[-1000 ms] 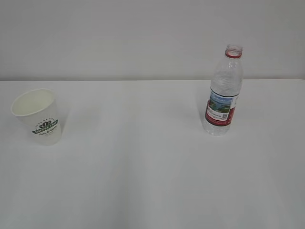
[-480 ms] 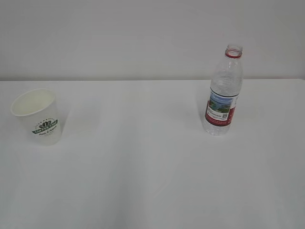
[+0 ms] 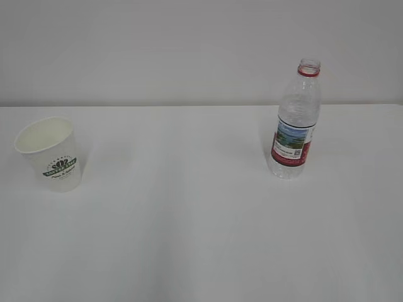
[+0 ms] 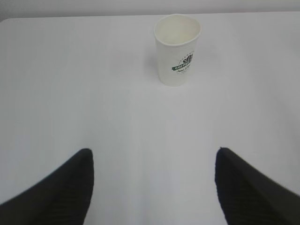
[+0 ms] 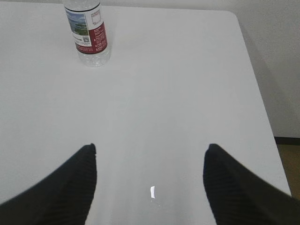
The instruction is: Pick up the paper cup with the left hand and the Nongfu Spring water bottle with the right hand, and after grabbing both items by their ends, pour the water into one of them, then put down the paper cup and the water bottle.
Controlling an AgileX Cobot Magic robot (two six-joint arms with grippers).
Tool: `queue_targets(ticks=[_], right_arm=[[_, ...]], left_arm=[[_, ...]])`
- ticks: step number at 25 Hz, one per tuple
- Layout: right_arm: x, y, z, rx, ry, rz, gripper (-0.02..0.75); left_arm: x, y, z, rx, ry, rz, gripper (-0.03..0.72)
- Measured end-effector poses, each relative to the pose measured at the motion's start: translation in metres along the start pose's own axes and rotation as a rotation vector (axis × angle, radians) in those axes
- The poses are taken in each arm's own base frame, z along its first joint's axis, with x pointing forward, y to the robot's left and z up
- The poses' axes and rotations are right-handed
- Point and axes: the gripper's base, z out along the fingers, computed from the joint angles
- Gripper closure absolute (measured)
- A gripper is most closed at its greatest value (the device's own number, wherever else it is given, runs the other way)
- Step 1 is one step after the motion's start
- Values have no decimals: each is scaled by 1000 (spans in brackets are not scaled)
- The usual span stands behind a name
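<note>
Bare tabletop (image 3: 189, 239) is stretching wide at frame centre; both tools are gaping, released; paper cup (image 3: 50, 154) is standing left, uncapped Nongfu Spring water bottle (image 3: 295, 123) right.

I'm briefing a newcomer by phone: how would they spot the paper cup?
Start from the white table and look to its left side. The paper cup stands upright there, short, white and tapered with a dark green logo, far from the taller clear bottle on the right.

left hand tool (image 4: 152, 187) jaws wide apart, empty; right hand tool (image 5: 150, 185) likewise.
</note>
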Motion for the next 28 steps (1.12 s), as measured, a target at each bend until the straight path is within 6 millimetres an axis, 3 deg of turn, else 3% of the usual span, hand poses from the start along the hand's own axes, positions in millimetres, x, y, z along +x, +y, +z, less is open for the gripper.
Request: queue_targets(ticks=[28], right_arm=[[0,0,0,0,0,-6,204]], left_arm=[[0,-2,0,26,-1,-13,101]])
